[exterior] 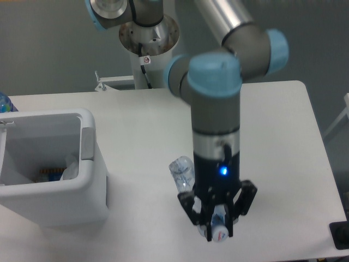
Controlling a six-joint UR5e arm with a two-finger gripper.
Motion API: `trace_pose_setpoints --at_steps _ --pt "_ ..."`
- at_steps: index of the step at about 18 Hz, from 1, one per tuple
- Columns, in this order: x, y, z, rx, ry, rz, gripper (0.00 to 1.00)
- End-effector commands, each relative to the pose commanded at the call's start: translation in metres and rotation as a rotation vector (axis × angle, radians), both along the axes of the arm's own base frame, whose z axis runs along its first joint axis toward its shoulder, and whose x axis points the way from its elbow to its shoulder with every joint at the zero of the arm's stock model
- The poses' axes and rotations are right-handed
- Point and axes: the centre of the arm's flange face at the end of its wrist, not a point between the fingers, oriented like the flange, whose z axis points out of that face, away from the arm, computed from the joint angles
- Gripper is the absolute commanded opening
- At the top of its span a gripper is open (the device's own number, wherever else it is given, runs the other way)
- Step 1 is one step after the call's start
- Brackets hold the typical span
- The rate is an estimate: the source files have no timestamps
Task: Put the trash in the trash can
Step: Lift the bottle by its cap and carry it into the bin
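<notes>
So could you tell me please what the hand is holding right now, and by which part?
The hand holds the clear plastic bottle near its cap end; the rest of the bottle sticks out up and to the left, lifted off the table.

Silver aluminium tube links the arm (215, 103); dark grey joint housings carry light blue round caps; the black gripper (218, 218) has a small blue light above its fingers; white pedestal base.
</notes>
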Motion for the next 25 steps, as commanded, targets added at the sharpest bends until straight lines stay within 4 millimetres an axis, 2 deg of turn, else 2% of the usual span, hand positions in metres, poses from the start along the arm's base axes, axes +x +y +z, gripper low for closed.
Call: trace_pose_setpoints --at_steps 3,6,10,15,20,22,25 --pt "0.023 -0.006 0.028 0.027 0.028 -0.013 0.39" --pt "0.061 -0.002 0.055 0.059 0.044 -0.045 0.39" --pt "0.1 -0.008 0.075 0.082 0.051 -0.072 0.39" --pt "0.169 0.016 0.071 0.076 0.035 -0.178 0.39" --pt "0.204 0.025 0.075 0.082 0.038 -0.231 0.39" --pt "0.225 0.035 0.068 0.073 0.027 -0.267 0.39" --pt "0.243 0.043 0.055 0.057 0.007 -0.294 0.39"
